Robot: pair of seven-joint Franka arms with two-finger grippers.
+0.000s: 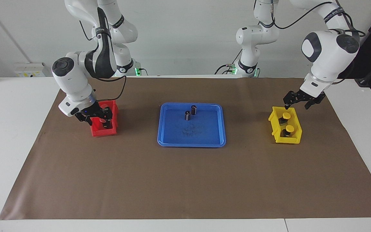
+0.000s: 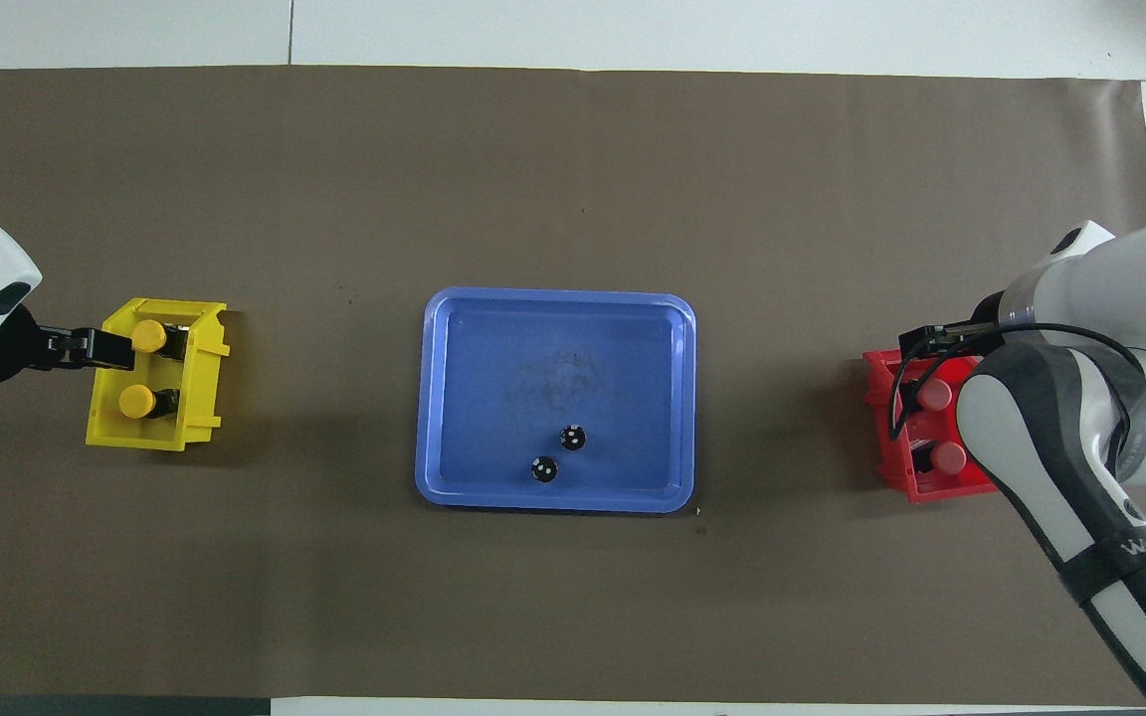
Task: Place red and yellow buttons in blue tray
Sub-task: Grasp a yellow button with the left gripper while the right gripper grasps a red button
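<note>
Two red buttons [image 2: 934, 395] [image 2: 948, 457] stand in a small red bin [image 1: 113, 108] toward the right arm's end. My right gripper [image 1: 98, 119] [image 2: 926, 340] hangs low over that bin, open, its fingers still above the red caps. Two yellow buttons [image 1: 287, 115] [image 1: 290, 128] sit in a small yellow bin [image 1: 274, 120] [image 2: 193, 398] toward the left arm's end. My left gripper [image 1: 296, 105] [image 2: 105, 347] is open above the bin's end farther from me. The blue tray [image 1: 192, 144] [image 2: 553, 502] lies mid-table.
Two dark capless cylinders [image 1: 194, 109] [image 1: 187, 115] stand in the tray near its robot-side rim. A brown mat [image 1: 185, 180] covers the table between white margins. The right arm's cable [image 2: 896, 398] loops over the red bin.
</note>
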